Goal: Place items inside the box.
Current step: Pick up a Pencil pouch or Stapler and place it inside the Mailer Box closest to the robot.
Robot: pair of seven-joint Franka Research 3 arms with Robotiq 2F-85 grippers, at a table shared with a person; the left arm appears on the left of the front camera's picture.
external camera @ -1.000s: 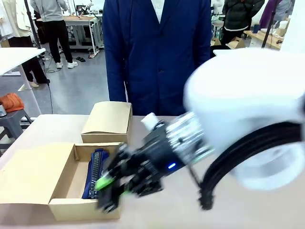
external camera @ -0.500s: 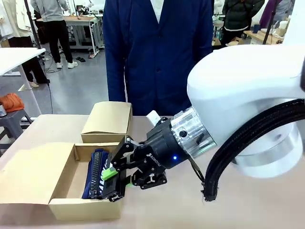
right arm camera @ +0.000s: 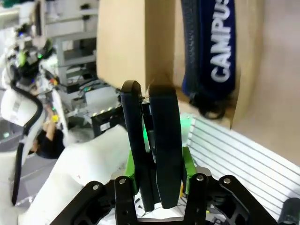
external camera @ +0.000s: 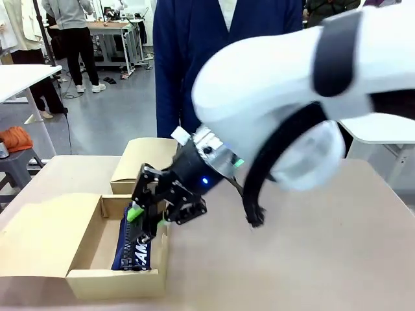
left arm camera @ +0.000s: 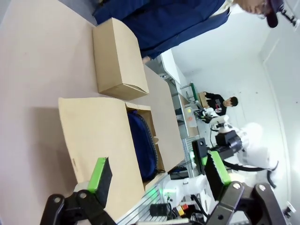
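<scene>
- While the right gripper (external camera: 148, 220) hangs over the open cardboard box (external camera: 113, 283), its green pads are clamped on the black stapler (right arm camera: 161, 117). The stapler runs lengthwise along the fingers and juts past their tips toward the box.
- From the right wrist, the stapler shows as two smooth black bars side by side, one thin with a rounded end and one thicker. Its end lies over bare cardboard, just beside the navy blue zip pouch (right arm camera: 213, 47).
- That pouch lies inside the box along the wall on the robot's right, its long axis running from the far wall to the near wall. White "CAMPUS" lettering runs along its length, and the zip follows the edge facing the box's middle.
- The pouch is soft fabric; the box is stiff brown card with a wide flap folded out to the robot's left.
- A smaller closed cardboard box (external camera: 146, 162) sits just beyond it on the tan table (external camera: 311, 259).
- The left gripper (left arm camera: 157, 171) is spread wide with nothing between its pads.
</scene>
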